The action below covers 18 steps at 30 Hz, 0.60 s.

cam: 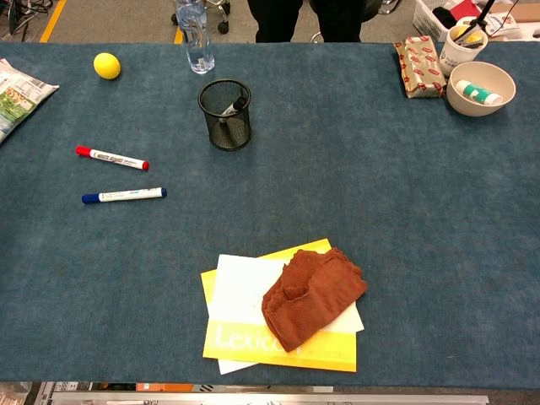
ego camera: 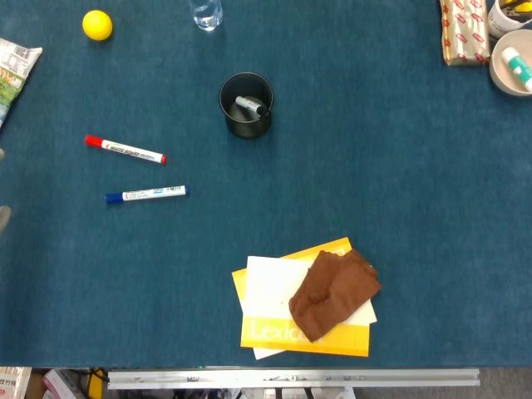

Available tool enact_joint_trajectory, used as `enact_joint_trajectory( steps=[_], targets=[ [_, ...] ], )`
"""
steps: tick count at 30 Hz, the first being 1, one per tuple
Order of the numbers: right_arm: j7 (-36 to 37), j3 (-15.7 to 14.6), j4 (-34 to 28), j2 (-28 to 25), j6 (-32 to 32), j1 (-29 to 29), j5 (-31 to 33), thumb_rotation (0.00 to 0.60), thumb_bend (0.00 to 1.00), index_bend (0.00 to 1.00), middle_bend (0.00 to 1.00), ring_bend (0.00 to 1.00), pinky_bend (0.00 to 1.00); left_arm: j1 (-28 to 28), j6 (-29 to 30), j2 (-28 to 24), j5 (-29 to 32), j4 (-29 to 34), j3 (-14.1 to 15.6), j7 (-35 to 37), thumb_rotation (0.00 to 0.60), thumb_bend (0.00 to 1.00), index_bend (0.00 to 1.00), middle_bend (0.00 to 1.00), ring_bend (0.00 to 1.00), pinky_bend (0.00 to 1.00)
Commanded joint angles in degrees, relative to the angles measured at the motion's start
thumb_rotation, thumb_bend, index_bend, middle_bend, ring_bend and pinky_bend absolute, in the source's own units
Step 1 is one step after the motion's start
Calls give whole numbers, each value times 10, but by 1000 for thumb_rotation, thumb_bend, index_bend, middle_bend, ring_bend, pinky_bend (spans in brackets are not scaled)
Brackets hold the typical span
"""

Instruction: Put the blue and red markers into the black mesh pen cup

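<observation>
The red marker (ego camera: 125,150) (cam: 111,158) lies flat on the blue table cloth at the left, its red cap pointing left. Just in front of it lies the blue marker (ego camera: 146,194) (cam: 124,196), also flat, blue cap to the left. The black mesh pen cup (ego camera: 246,105) (cam: 224,114) stands upright to their right and further back, with a dark-capped marker (ego camera: 250,105) leaning inside. Neither hand shows clearly in either view. A faint pale blur (ego camera: 3,218) sits at the head view's left edge; I cannot tell what it is.
A yellow ball (ego camera: 97,25) and a water bottle (cam: 194,34) stand at the back left, a printed packet (cam: 17,97) at the far left. A brown cloth (ego camera: 334,293) lies on a yellow booklet (ego camera: 332,339) at the front. A bowl (cam: 481,88) and a wrapped packet (cam: 419,66) sit back right.
</observation>
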<state>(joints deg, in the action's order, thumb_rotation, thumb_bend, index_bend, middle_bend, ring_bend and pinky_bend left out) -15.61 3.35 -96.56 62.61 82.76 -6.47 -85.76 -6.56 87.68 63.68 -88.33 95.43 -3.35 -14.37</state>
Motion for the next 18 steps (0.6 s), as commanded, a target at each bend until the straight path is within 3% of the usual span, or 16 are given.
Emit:
enact_joint_trajectory(
  steps=[1,18],
  targets=[
    [3,0,1,0,2,1,0,600,0,166,190,205,350,-1,-5,4,2,-4,3,0,600,162,303,288,263,269],
    [34,1,30,6,-26,-15,1,600,0,166,190,205,350,5,-6,10,14,4,6,-32,600,162,303,255,198,270]
  ],
)
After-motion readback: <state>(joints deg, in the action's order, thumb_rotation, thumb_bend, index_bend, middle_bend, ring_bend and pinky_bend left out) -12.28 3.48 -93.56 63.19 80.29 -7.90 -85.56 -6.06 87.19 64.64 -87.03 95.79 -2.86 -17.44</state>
